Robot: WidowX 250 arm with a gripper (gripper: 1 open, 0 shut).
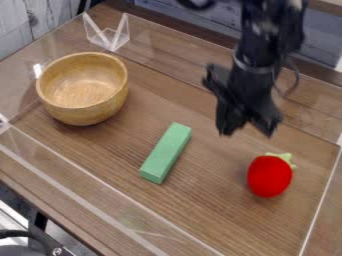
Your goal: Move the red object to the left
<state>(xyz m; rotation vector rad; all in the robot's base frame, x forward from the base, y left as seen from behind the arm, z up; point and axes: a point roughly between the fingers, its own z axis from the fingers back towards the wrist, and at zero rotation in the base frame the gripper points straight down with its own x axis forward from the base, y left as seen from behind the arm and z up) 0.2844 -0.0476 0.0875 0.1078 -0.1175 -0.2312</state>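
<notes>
While black gripper [239, 121] hovers clenched, nothing in it, roundish red strawberry [269, 177] just chills right of flat green rectangular block [166, 153], round smooth wooden bowl [82, 88] up-left of block.

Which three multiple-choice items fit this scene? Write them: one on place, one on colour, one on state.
1. Where is the green block?
A) In the bowl
B) On top of the red fruit
C) Between the bowl and the red fruit

2. What colour is the bowl?
A) Tan
B) Blue
C) White

3. How is the red fruit now?
A) Gripped
B) Loose on the table
C) Inside the bowl

1: C, the bowl lies on one side of the block, the fruit on the other.
2: A, its wooden rim and inside show tan.
3: B, it lies apart from the gripper.
</notes>
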